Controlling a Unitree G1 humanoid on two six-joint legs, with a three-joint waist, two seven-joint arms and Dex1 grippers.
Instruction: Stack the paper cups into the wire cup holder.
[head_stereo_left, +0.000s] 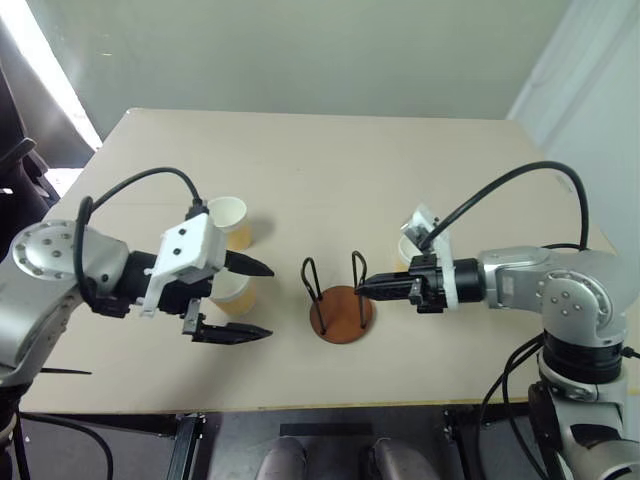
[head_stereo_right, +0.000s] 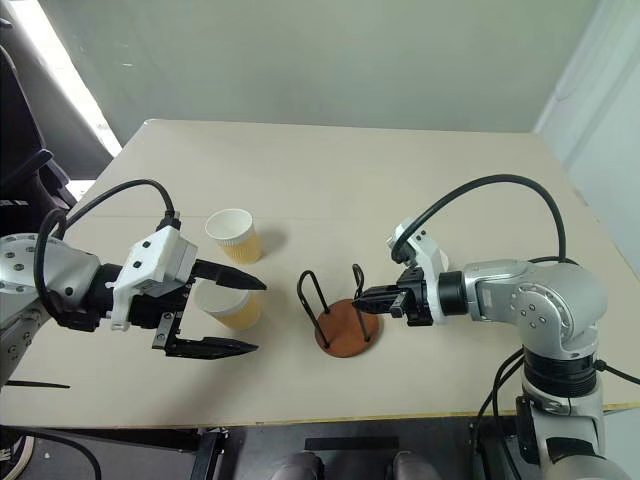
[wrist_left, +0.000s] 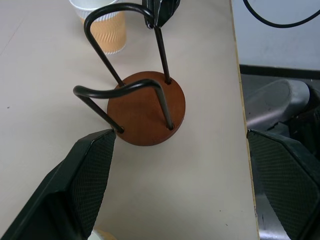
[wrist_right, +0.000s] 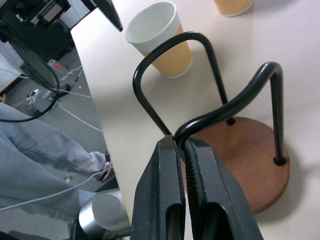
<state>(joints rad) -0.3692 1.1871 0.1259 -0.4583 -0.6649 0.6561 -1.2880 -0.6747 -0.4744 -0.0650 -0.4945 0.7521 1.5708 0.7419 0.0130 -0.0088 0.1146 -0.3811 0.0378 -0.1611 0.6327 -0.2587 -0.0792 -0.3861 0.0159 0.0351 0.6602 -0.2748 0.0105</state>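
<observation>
Cups: two stand upright at about 9 o'clock from the holder (head_stereo_left: 341, 312), one (head_stereo_left: 231, 221) farther back, one (head_stereo_right: 232, 306) below the left hand (head_stereo_left: 245, 300), which gapes wide and grips nothing. A third cup (head_stereo_left: 408, 248) sits at 2 o'clock, behind the right arm. The right hand (head_stereo_left: 362, 288) is clamped shut on the holder's right wire loop. Holder rests mid-worktop (head_stereo_left: 320, 170), near the front edge.
</observation>
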